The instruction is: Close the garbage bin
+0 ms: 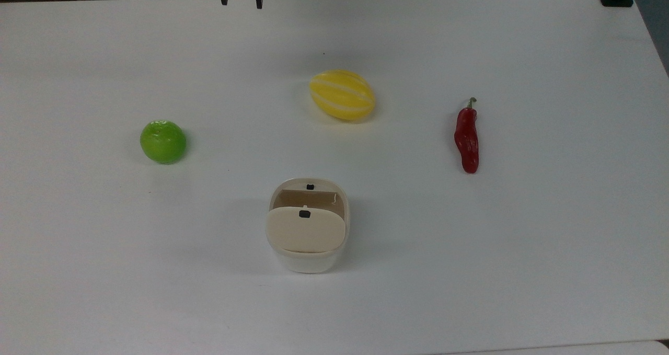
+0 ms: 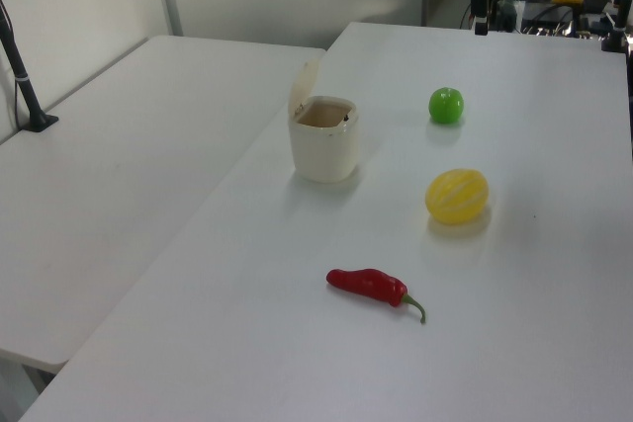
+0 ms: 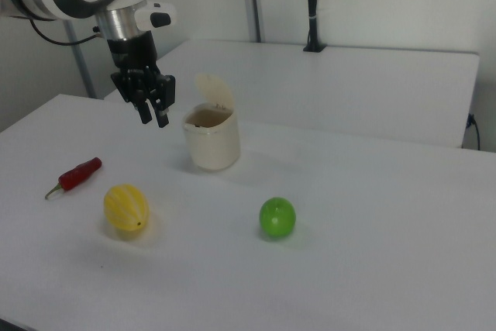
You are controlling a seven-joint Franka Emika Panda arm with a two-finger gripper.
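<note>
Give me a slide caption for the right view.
Franka hand hangs open above the table beside the open-lidded garbage bin; chili, melon, apple nearby.

A round, glossy green apple sits on a plain white table. Well apart from it lies a yellow oval melon with pale stripes. Farther toward the top view's right lies a slim red chilli pepper with a green stem.
</note>
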